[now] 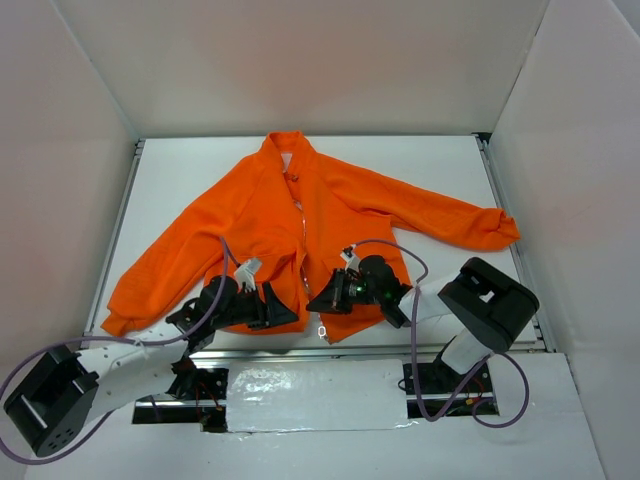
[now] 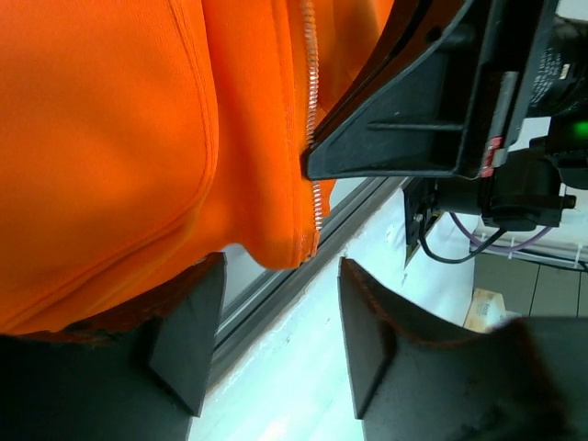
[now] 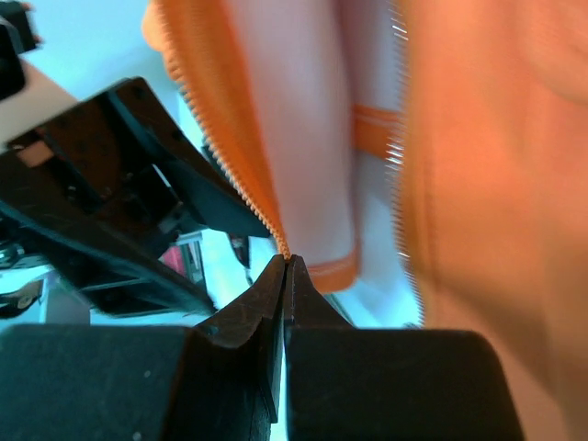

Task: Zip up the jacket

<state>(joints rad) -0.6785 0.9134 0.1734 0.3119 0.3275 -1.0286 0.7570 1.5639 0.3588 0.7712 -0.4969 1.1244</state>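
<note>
The orange jacket (image 1: pixel 300 215) lies spread on the white table, collar at the far side and its pale zipper (image 1: pixel 302 245) running down the middle toward me. My right gripper (image 1: pixel 320 302) is at the bottom hem and is shut on the lower end of one zipper edge (image 3: pixel 276 234). That edge is lifted, so the pale inside (image 3: pixel 308 138) shows. My left gripper (image 1: pixel 282 312) is just left of it. It is open (image 2: pixel 276 340) and empty. The hem corner (image 2: pixel 276 243) with zipper teeth (image 2: pixel 312 92) hangs just beyond its fingertips (image 2: pixel 367 326).
A metal rail (image 1: pixel 400 350) runs along the table's near edge under the hem. White walls close in the left, right and back. Purple cables (image 1: pixel 412 268) loop over the right arm. A shiny plate (image 1: pixel 315 395) lies between the arm bases.
</note>
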